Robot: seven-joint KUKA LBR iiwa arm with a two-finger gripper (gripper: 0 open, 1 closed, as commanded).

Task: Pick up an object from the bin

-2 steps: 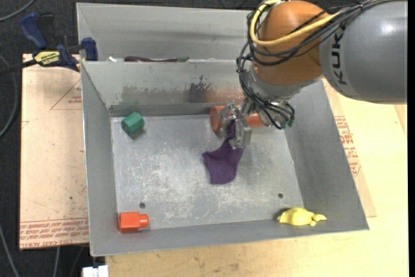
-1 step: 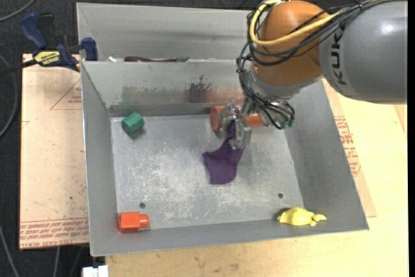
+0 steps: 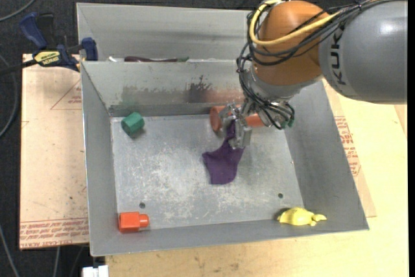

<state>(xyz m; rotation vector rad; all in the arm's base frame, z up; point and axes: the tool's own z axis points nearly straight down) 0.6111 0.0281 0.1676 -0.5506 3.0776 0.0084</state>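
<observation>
My gripper hangs over the middle of the bin, a little toward the back wall. A limp purple thing, like a piece of cloth or soft rubber, runs up between the fingers, which are shut on its top end. Its lower part droops onto the bin floor just in front of the gripper. Right behind the gripper lies an orange-red thing, partly hidden by the fingers and wrist.
A green block sits at the back left of the floor. An orange block lies in the front left corner and a yellow toy in the front right corner. The arm's orange cover and cables hang over the back right.
</observation>
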